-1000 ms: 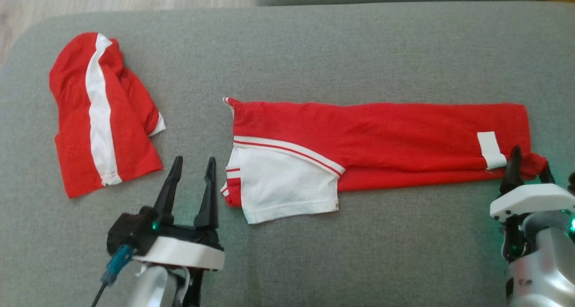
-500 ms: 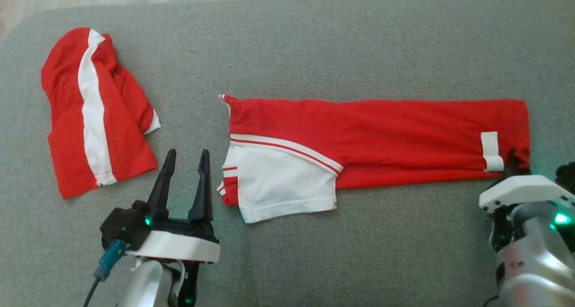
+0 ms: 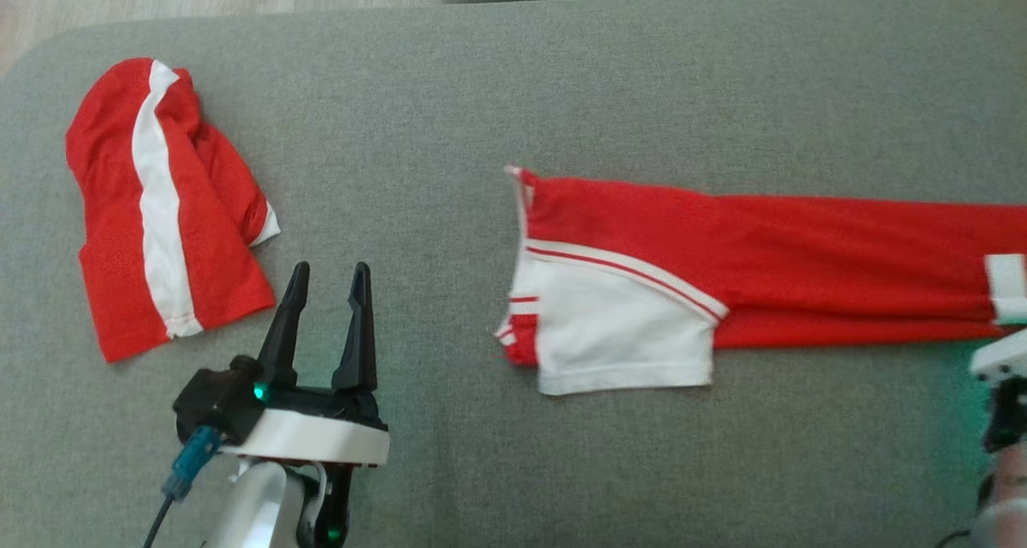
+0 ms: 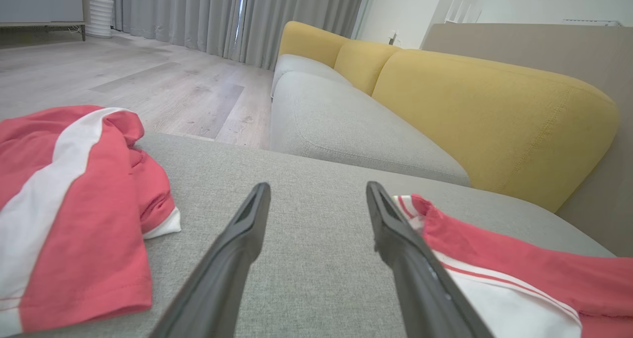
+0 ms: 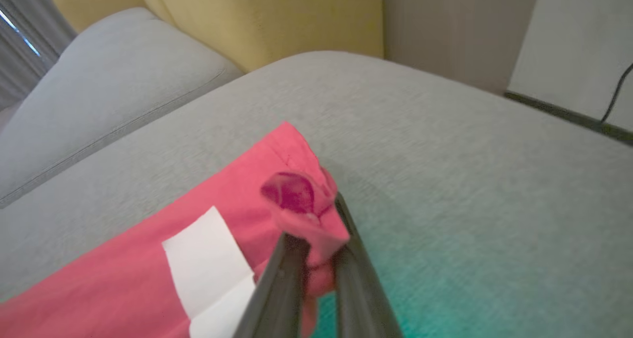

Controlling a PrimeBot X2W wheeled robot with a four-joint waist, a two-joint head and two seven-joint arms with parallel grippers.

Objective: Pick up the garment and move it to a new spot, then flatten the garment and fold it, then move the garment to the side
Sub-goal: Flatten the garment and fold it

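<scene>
The garment (image 3: pixel 762 243) is a long red folded strip with a white sleeve at its left end, lying across the grey cushion and running off the head view's right edge. In the right wrist view my right gripper (image 5: pixel 316 244) is shut on a bunched red corner of the garment (image 5: pixel 222 214), beside a white tab. The right arm's white wrist (image 3: pixel 1003 359) shows at the head view's right edge. My left gripper (image 3: pixel 327 279) stands open and holds nothing, left of the garment's sleeve end. In the left wrist view the left gripper (image 4: pixel 317 187) has the garment (image 4: pixel 519 268) just to the right of its right finger.
A second red and white garment (image 3: pixel 160 211) lies folded at the cushion's left end, also seen as a red heap (image 4: pixel 64 204). The grey cushion (image 3: pixel 562 91) has bare room in the middle and front. A yellow backrest (image 4: pixel 470 105) and wood floor (image 4: pixel 148 75) lie beyond.
My right gripper has shut on the garment's right corner and drawn it to the right; the sleeve end has slid away from the left gripper. The left gripper stayed open and in place.
</scene>
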